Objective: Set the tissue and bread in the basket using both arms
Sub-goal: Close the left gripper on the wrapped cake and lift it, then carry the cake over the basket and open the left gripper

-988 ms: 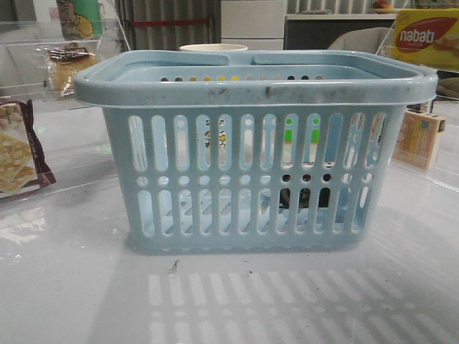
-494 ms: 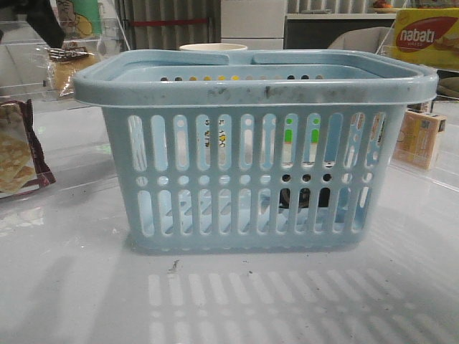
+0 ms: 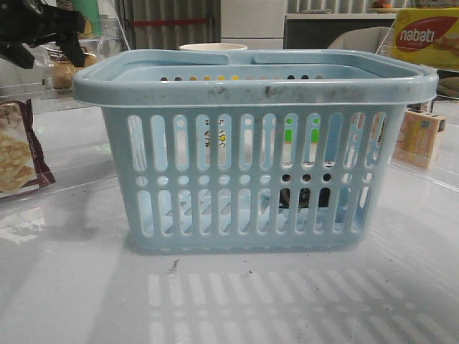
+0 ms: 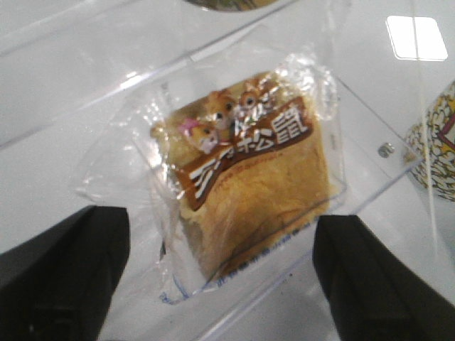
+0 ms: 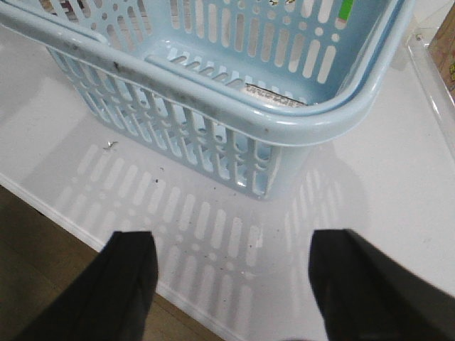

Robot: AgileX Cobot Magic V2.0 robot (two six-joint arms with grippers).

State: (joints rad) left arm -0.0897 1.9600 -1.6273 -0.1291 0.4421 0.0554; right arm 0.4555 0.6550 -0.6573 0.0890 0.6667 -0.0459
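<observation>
With a small dark pack, seemingly the tissue [image 3: 305, 195], showing through the slotted light-blue plastic basket [image 3: 254, 86], the left gripper [image 4: 217, 284] is hovering wide open and empty over the clear-wrapped golden bread [image 4: 245, 192] at upper left, while the right gripper [image 5: 231, 284] is hanging wide open and empty.

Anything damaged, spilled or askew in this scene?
Nothing serious. The basket sits upright; its rim carries dark scuffs, and a small dark speck lies on the table in front. The bread looks intact in its wrapper, lying at an angle between the open left gripper fingers.
</observation>
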